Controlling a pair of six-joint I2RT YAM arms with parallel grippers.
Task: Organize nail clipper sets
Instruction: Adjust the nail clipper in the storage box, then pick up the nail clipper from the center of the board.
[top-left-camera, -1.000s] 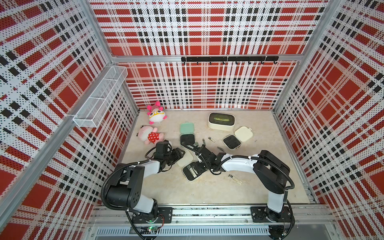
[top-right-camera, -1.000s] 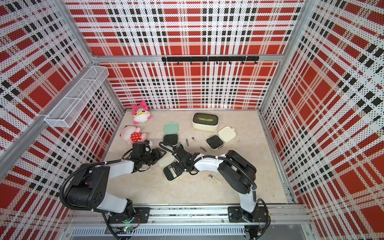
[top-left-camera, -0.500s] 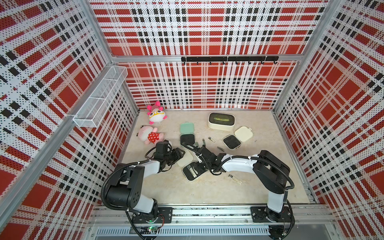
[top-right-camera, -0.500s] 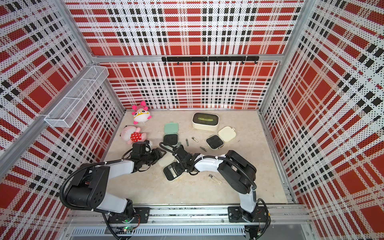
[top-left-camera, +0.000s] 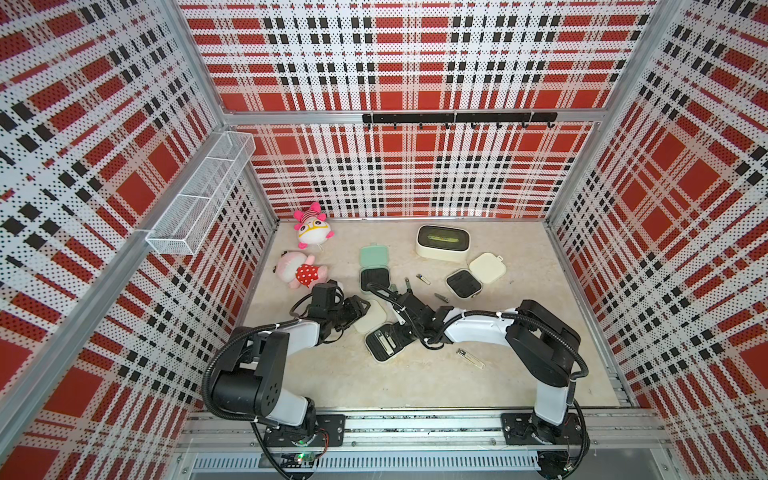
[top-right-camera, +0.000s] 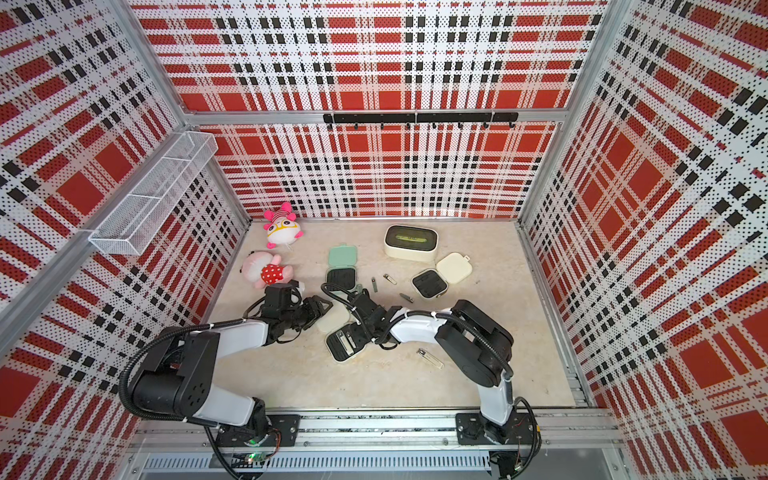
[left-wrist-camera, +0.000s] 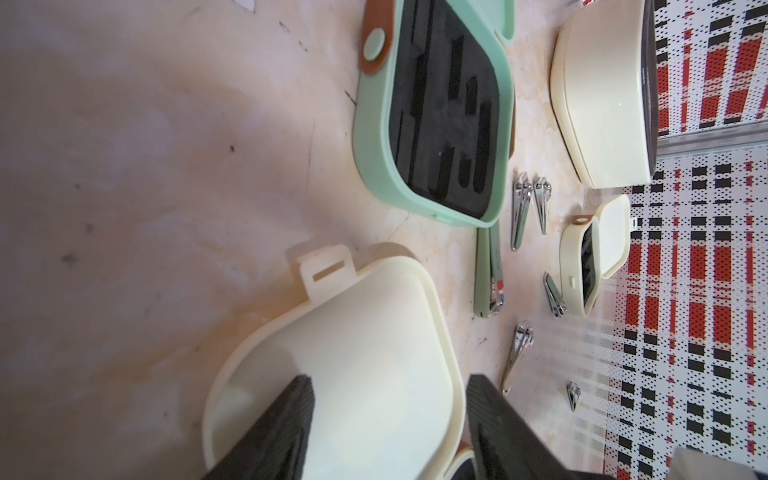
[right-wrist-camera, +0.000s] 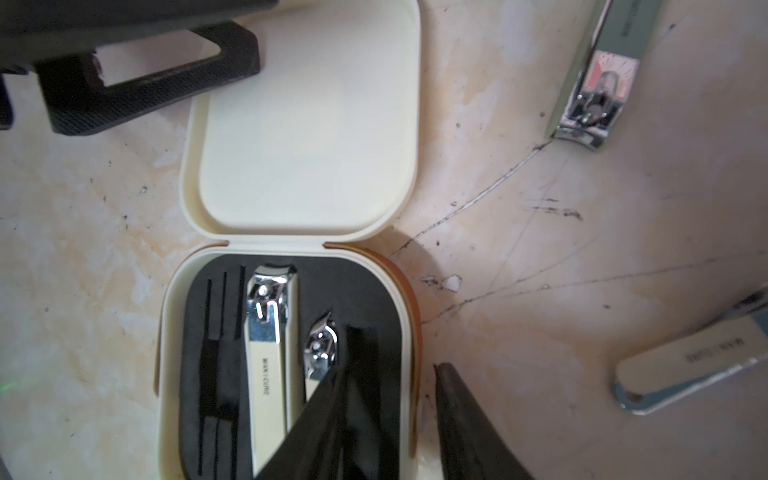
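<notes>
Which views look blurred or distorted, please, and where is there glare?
In both top views the wide lens splays the red plaid walls, though focus is crisp; in the left wrist view the cream plastic lid is soft, the mint green hinged case sharper; in the right wrist view the chrome nail clipper glints and the right gripper looks blurred.

Beige marble-look tabletop (top-left-camera: 415, 386), clutter mostly mid & back.
On it: 2 pink plush toys by the left wall, one w/ glasses (top-left-camera: 312, 231), one in red dotted dress (top-left-camera: 300, 270); mint case (top-left-camera: 375, 255) open flat; cream box (top-left-camera: 444, 242) w/ dark window at the back; back cream case (top-left-camera: 487, 268) open beside it; near cream case (top-left-camera: 384, 341) open mid-table; small silver clippers (top-left-camera: 423, 279) loose btwn cases; long clipper (top-left-camera: 470, 358) apart, nearer the front.
</notes>
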